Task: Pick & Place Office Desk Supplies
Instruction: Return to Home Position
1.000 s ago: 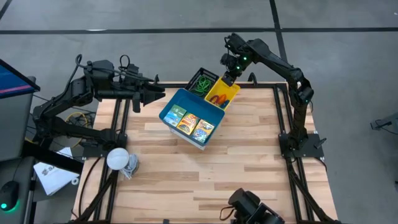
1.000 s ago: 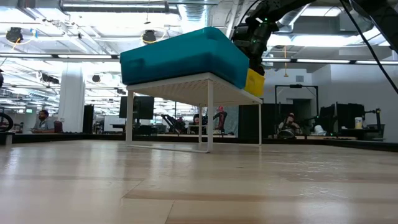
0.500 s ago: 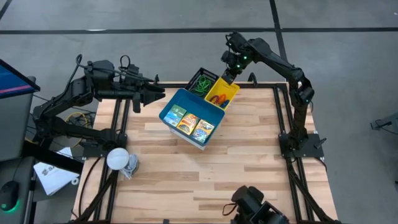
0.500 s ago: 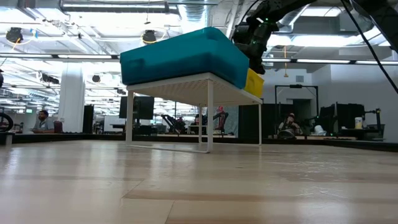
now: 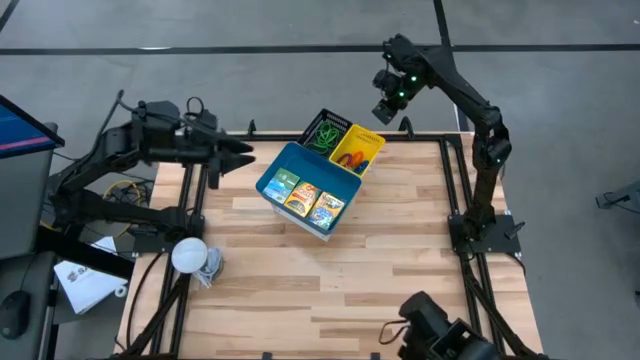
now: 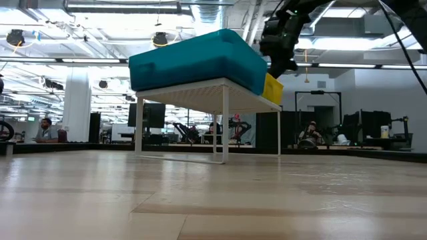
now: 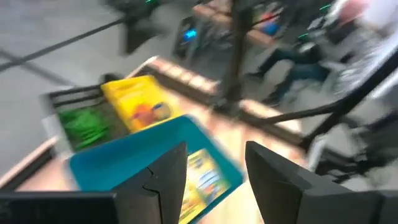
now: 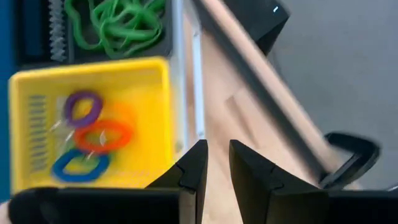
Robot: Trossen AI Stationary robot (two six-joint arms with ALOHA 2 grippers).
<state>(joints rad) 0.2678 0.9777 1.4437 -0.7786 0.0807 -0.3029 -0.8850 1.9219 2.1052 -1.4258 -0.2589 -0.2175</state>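
My right gripper (image 5: 384, 107) has just let go of the yellow tray (image 5: 371, 141): a moment ago it sat right at that tray's far end, and now it hangs above and beyond the table's (image 5: 300, 290) far edge, well clear of everything. My left gripper (image 5: 238, 156) has drawn back a little too and hovers over the left side of the table, near the blue tray (image 5: 271, 169) but not touching it. I take this to mean the placing is done and only the trip home is left. All three trays stand together on the white shelf (image 6: 225, 127). The blue one is nearest the table's middle, with the three crayon packs (image 5: 303, 197) side by side in it. The black tray (image 5: 336, 117) is behind it with the green bands (image 5: 322, 136), and the yellow one sits just beside the black, carrying the purple (image 8: 84, 107), orange (image 8: 102, 135) and blue (image 8: 78, 165) loops. From my right wrist I see my own fingers only slightly apart, with nothing between them. My left fingers stand wider apart and are just as empty. Neither gripper touches a tray, the shelf or the table, so I judge I can fold both arms back without disturbing anything
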